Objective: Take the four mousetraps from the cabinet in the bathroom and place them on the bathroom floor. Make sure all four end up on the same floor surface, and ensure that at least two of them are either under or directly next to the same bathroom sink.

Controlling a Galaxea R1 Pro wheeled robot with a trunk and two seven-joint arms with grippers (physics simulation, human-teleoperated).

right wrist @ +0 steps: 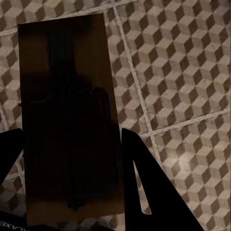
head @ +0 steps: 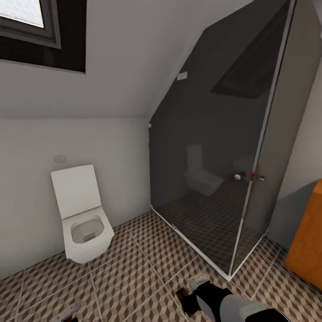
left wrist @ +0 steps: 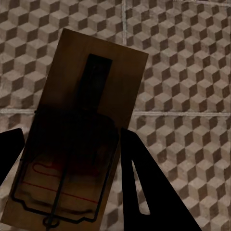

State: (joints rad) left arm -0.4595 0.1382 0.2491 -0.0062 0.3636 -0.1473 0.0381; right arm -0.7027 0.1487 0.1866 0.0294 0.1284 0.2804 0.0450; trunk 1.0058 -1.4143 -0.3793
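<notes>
Holding one mousetrap apiece, both your arms carry their loads above the bathroom floor, whose large square tiles are printed with a small brown, beige and white cube pattern between pale grout lines. In the left wrist view, the left gripper has its dark jaws clenched on either side of a flat tan wooden mousetrap; thin wire bars and a dark rectangular plate lie on its face, and faint red lines mark the end nearer the camera. In the right wrist view, the right gripper likewise grasps a second mousetrap, a darker brown rectangular board, its wire parts barely readable in shadow.

Around you, the head view shows a white boxy wall-hung toilet with its lid raised against the pale wall. A smoked-glass shower enclosure with a slim metal frame stands ahead, reflecting the toilet. At the right edge you see a corner of the orange-brown wooden cabinet. A dark-framed skylight sits in the sloped ceiling.
</notes>
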